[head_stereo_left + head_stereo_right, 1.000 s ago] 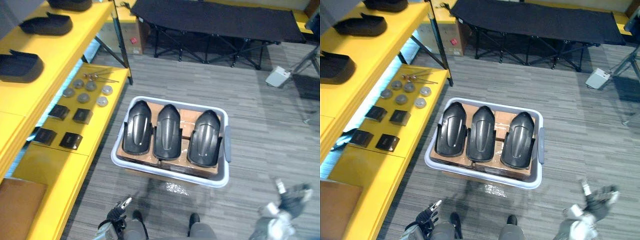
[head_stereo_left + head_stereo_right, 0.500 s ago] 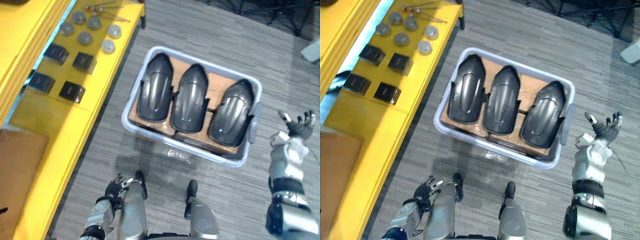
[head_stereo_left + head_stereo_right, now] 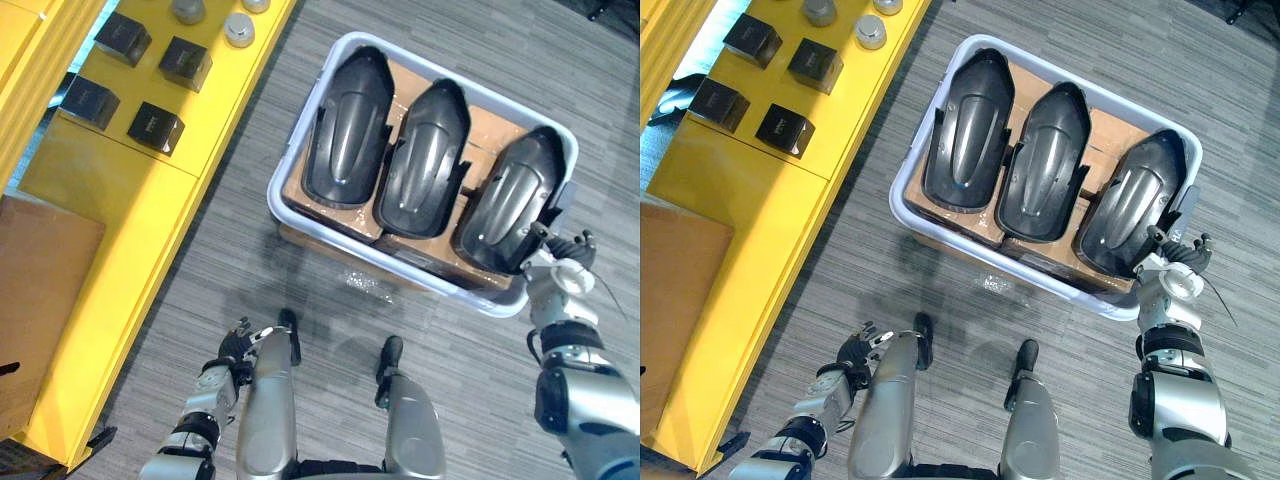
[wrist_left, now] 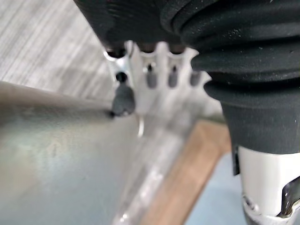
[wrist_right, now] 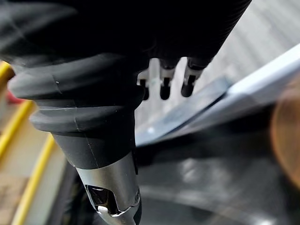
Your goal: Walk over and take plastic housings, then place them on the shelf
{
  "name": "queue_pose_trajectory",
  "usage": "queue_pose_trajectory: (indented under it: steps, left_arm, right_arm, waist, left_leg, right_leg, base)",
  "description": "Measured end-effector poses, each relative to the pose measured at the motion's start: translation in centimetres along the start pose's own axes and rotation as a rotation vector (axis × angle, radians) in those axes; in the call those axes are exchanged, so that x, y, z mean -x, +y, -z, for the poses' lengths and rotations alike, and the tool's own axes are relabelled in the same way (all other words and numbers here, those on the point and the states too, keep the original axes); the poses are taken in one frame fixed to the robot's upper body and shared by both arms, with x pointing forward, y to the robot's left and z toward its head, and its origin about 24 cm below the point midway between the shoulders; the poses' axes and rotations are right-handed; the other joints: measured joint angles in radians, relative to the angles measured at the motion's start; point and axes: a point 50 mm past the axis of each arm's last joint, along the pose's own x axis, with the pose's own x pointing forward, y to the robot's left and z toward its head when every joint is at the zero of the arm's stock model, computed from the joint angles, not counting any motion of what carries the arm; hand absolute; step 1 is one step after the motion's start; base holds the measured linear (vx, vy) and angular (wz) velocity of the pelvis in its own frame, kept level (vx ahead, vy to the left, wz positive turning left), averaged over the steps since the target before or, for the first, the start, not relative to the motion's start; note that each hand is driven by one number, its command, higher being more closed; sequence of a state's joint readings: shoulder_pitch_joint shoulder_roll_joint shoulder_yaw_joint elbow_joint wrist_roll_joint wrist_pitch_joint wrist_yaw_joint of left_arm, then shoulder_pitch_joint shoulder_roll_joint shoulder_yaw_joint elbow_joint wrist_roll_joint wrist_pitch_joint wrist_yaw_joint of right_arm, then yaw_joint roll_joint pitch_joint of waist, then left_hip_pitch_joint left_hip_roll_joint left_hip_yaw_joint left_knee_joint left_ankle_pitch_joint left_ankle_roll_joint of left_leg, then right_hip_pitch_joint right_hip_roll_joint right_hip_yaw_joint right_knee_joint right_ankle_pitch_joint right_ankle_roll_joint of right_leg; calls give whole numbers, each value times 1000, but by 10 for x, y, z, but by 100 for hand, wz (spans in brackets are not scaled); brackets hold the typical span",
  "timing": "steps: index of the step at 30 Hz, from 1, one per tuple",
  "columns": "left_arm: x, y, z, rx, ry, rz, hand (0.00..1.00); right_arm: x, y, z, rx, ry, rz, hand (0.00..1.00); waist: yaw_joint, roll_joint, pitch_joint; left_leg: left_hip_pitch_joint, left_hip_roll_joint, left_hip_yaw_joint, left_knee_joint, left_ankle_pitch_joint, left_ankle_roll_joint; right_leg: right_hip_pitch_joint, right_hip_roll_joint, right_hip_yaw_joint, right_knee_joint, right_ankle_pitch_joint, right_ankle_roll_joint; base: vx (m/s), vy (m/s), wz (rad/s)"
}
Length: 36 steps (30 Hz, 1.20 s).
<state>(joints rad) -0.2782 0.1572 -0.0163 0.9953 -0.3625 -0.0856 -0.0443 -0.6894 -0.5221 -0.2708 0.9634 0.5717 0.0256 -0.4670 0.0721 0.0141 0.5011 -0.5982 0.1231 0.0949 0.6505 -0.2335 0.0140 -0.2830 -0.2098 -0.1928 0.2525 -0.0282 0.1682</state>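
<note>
Three black plastic housings lie side by side in a pale grey tub [image 3: 380, 262], on cardboard: left [image 3: 345, 125], middle [image 3: 425, 150], right [image 3: 505, 205]. My right hand [image 3: 558, 268] is at the tub's near right corner, just beside the right housing's near end, fingers relaxed and holding nothing. Its wrist view shows its fingers [image 5: 164, 86] straight above the tub's rim [image 5: 243, 93], with a dark housing [image 5: 201, 178] below. My left hand [image 3: 232, 352] hangs low at the lower left, fingers loose and empty.
A yellow shelf [image 3: 130, 200] runs along the left, close to the tub. It carries several small black boxes [image 3: 155, 128] and metal discs [image 3: 238, 30]. A brown box [image 3: 40, 290] lies on its near end. Grey striped floor surrounds the tub.
The camera has moved closer and looks more steeply down. My right hand has dropped from beside the tub to its near right corner. The left hand stays low.
</note>
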Motion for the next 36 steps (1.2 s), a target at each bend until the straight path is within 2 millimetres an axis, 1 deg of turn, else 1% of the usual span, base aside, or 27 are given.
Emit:
queue_pose_trajectory:
  steps: [3,5,7,8,9,12,13,15,18,19,23,24,28,29,32,35,36]
  left_arm:
    - [0,-1,1,35,1,-2,0]
    - [0,-2,1,42,0,-1,0]
    - [0,-3,1,59,-2,2,0]
    - [0,-4,1,79,-4,6,0]
    - [0,-7,1,95,-9,12,0]
    - [0,-12,2,149,-21,22,0]
    - [0,-16,5,197,-23,25,0]
    - [1,-18,6,225,-25,31,0]
    - [2,-19,7,252,-32,31,0]
    - [3,-20,7,271,-40,32,0]
    - [5,-21,10,329,-54,48,0]
    - [6,-21,10,336,-59,52,0]
    - [8,-20,13,357,-62,53,0]
    - [9,-20,14,359,-66,63,0]
    - [10,-19,15,359,-81,71,0]
    - [10,-18,14,358,-88,68,0]
    - [10,-18,15,358,-87,66,0]
  right_arm:
    - [0,-2,0,11,8,24,0]
    - [-2,-5,-4,16,8,37,0]
    - [-3,-6,-7,25,6,45,0]
    - [-4,-9,-10,48,-2,54,0]
    - [-6,-12,-14,58,-9,61,0]
    - [-8,-15,-24,66,-33,75,0]
    - [-9,-17,-32,88,-58,84,0]
    - [-10,-19,-37,107,-71,91,0]
    - [-11,-17,-46,113,-79,94,0]
    - [-11,-16,-51,126,-85,96,100]
    - [-12,-17,-68,260,-123,119,100]
    - [-12,-18,-75,297,-139,125,100]
    - [-13,-24,-88,398,-172,117,100]
    - [-13,-21,-90,432,-180,102,100]
    - [-13,-20,-93,483,-198,96,100]
    - [-12,-16,-97,494,-208,73,100]
    - [-12,-15,-97,524,-217,67,100]
  waist:
    - [-1,5,2]
    - [0,6,2]
    - [-1,11,5]
    - [-1,13,6]
    - [-2,24,8]
    - [1,44,16]
    - [3,63,16]
    - [3,69,12]
    - [4,71,13]
    - [4,71,13]
    - [8,89,14]
    - [7,91,13]
    - [-1,95,11]
    - [-2,95,11]
    - [0,96,10]
    - [-3,97,10]
    - [-3,98,9]
  left_leg:
    - [0,-1,2,-11,7,-2]
    - [-2,-5,2,-17,11,-4]
    - [-4,-7,1,-19,12,-5]
    - [-7,-11,4,-23,17,-3]
    - [-16,-14,2,-26,23,-2]
    - [-20,-16,4,-25,26,-1]
    - [-23,-18,6,-28,27,-1]
    - [-30,-28,6,-28,31,0]
    - [-52,-33,0,-26,41,-4]
    - [-59,-37,-2,-23,45,-4]
    - [-82,-43,-5,-8,51,-5]
    - [-88,-43,-6,-9,54,-7]
    - [-89,-46,-18,-9,65,-15]
    - [-89,-46,-25,-9,68,-20]
    - [-95,-42,-32,-12,78,-28]
    - [-101,-34,-33,-14,86,-35]
    - [-100,-30,-34,-15,88,-37]
  right_leg:
    - [-7,-1,0,1,0,0]
    - [-15,-2,-2,8,0,0]
    - [-22,-5,-3,18,-5,7]
    - [-33,-15,-4,31,-13,17]
    - [-43,-18,-7,38,-14,17]
    - [-58,-23,-9,57,-15,17]
    - [-76,-35,-27,88,-25,13]
    - [-95,-50,-30,120,-47,22]
    - [-138,-63,-31,182,-72,15]
    - [-154,-71,-33,209,-85,12]
    - [-200,-92,-35,287,-116,7]
    - [-212,-94,-35,299,-120,3]
    - [-225,-105,-46,344,-141,-8]
    - [-226,-105,-50,355,-147,-12]
    - [-241,-105,-54,373,-160,-21]
    - [-257,-101,-54,388,-164,-28]
    - [-257,-100,-54,390,-165,-30]
  base:
    - [5,-23,0]
    - [14,-36,1]
    - [3,-13,2]
    - [1,-29,9]
    - [-3,-25,8]
    - [0,-7,2]
    - [-35,-15,-1]
    - [-36,-23,8]
    - [-43,-43,12]
    - [-43,-56,11]
    - [-59,-60,9]
    - [-47,-51,1]
    - [-52,-75,8]
    - [-58,-99,12]
    - [-54,-84,5]
    - [-42,-75,-4]
    - [-26,-56,-3]
